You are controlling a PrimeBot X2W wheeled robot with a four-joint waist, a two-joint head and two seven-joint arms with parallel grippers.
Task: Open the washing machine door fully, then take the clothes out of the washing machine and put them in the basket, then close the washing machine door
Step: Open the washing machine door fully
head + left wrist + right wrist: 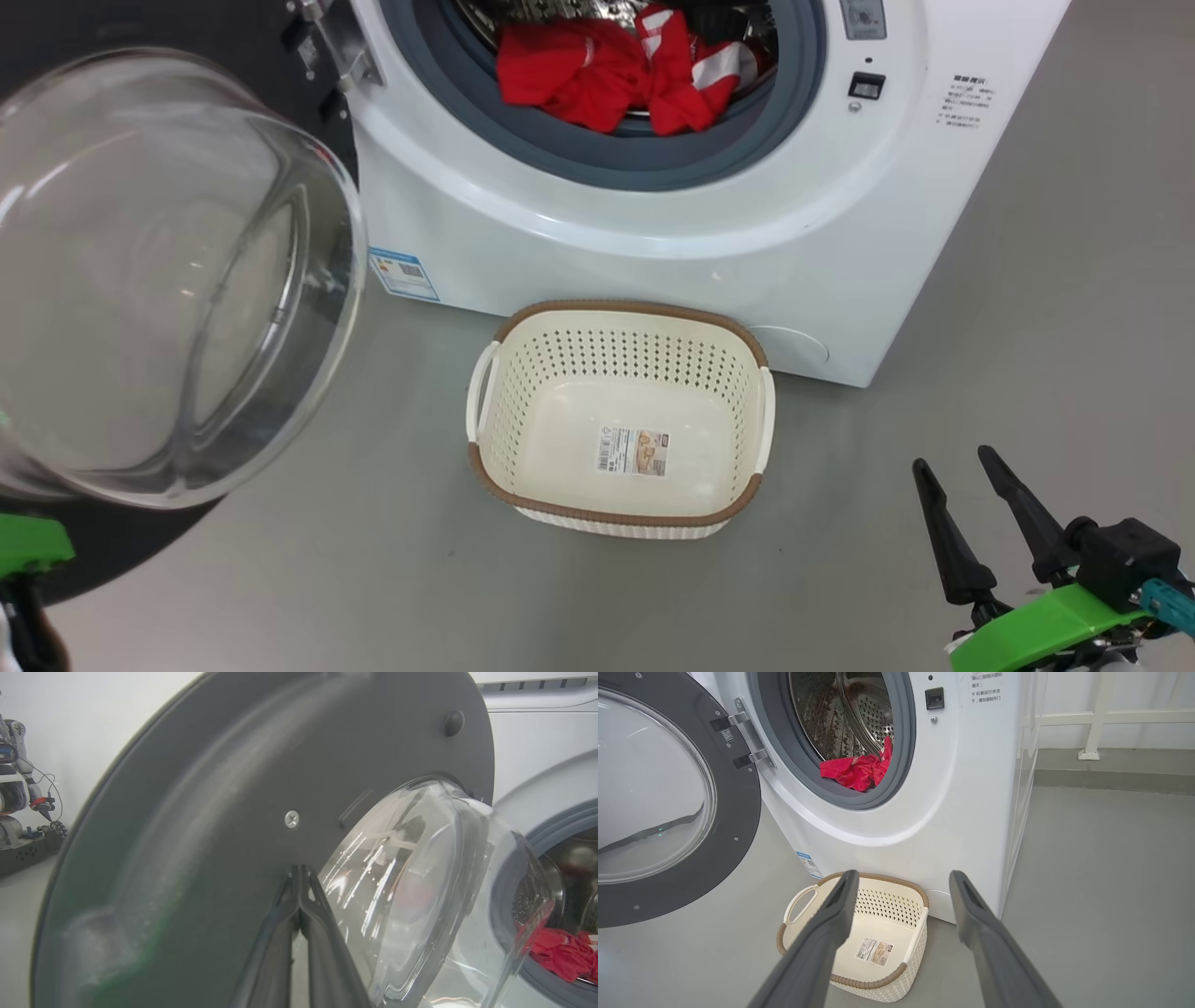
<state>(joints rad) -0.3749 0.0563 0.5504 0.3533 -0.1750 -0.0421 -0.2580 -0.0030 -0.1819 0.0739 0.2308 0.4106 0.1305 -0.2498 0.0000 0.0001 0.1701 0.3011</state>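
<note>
**Washing machine** (653, 252). White boxy front-loader. A grey gasket (607, 163) rings the mouth, with a steel perforated drum (873, 714) behind it. A blue label (403, 273) sits low on its front, on the door side. The head view cuts off its top.

**Washing machine door** (168, 280). It stands open on a hinge (747, 737) at the machine's side, on the robot's left. It has a wide dark rim and a clear glass bowl that bulges from its inner face. The frame cuts off its outer edge in the head and right wrist views, and reflections cloud the glass.

**Clothes** (616, 79). Bright red fabric with white stripes, bunched at the front of the machine's drum on the lower lip of the gasket. The number of pieces cannot be told, and a dark shape behind them is unclear.

**Basket** (635, 306). Cream perforated plastic with a brown woven-look rim and white side handles; a paper label (635, 452) is on its bottom. It stands upright on the floor (373, 579), just in front of the machine and below the mouth.

**Left gripper** (299, 870). The fingers are pressed together with nothing held. The tips are close before the open door's dark rim, beside the glass bowl; whether they touch it cannot be told.

**Right gripper** (952, 458). The fingers are spread wide and hold nothing. It is well apart from the machine, out in front of its right corner.
</note>
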